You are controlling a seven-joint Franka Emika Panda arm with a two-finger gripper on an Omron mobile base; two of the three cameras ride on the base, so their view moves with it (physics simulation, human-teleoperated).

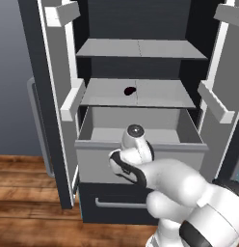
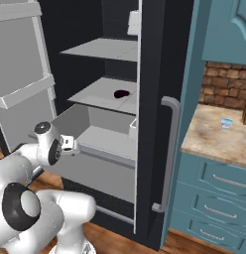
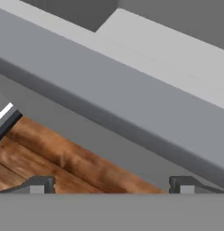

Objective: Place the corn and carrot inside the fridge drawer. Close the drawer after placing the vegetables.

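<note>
One fridge drawer [image 1: 140, 159] stands pulled out, its front rim just ahead of the claw [image 3: 111, 187].
The claw's two fingertips [image 3: 39, 186] are spread wide, gripping nothing; one dark item [image 1: 129, 90] lies on the shelf [image 1: 160, 94] above it.

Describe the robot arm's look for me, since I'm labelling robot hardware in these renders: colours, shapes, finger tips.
The arm is glossy white with rounded, bulbous links and dark charcoal joint bands; a grey round cap tops one joint. No cables or markings show. The gripper has two small dark grey finger tips, blocky, each with a lighter grey square patch.
</note>
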